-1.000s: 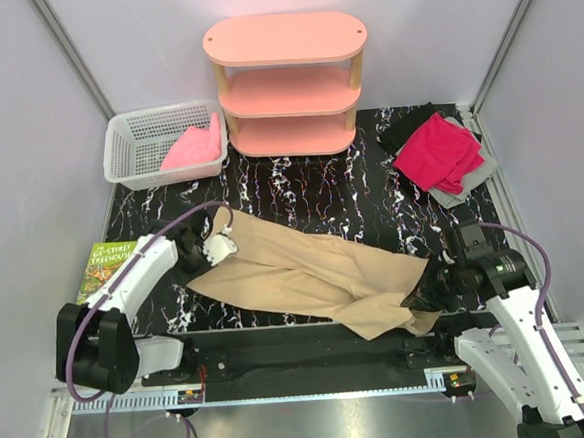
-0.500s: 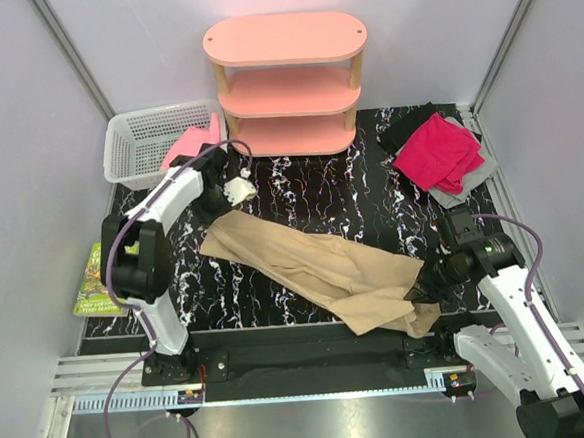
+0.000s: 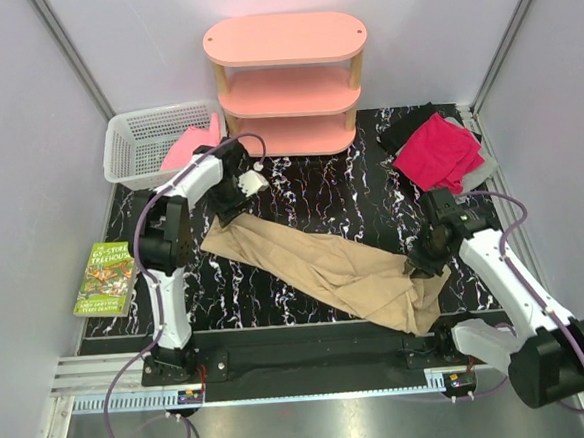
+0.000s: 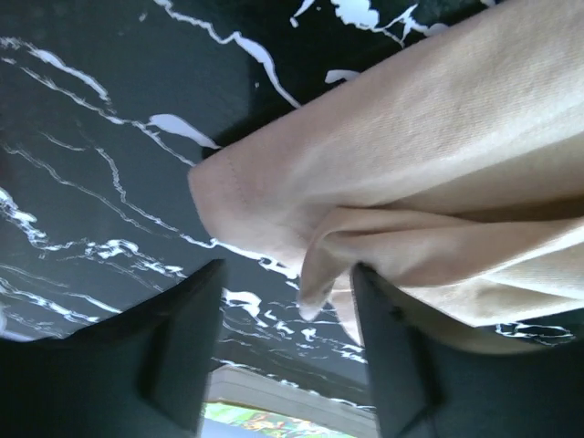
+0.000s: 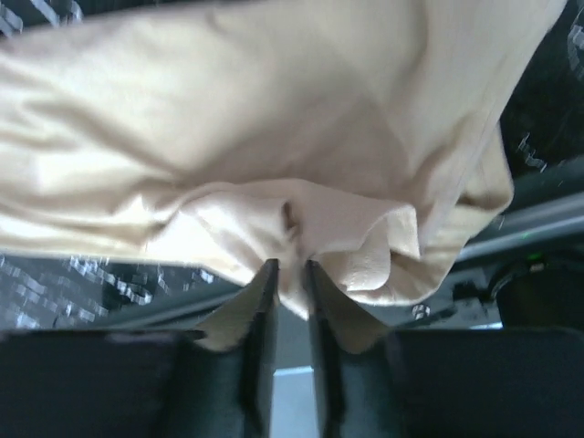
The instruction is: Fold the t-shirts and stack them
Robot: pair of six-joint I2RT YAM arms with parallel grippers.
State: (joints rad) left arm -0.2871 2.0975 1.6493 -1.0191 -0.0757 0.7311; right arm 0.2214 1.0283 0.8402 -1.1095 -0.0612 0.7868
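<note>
Green book (image 3: 106,278) cover: "…Storey Treehouse" in yellow, its leading number too small to read.

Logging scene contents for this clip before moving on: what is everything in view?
tan t-shirt: 1, tan-beige, lying across table centre
magenta t-shirt: 1, magenta-red, atop far-right pile
grey t-shirt: 1, grey, beneath magenta
black t-shirt: 1, black, same pile
pink t-shirt: 1, light pink, in basket
basket: 1, white mesh, far left
shelf: 1, pink, at back
book: 1, green, left of table
table: 1, black with white veins
left gripper: 1, open, at tan t-shirt's corner
right gripper: 1, shut on tan t-shirt's fold
</note>
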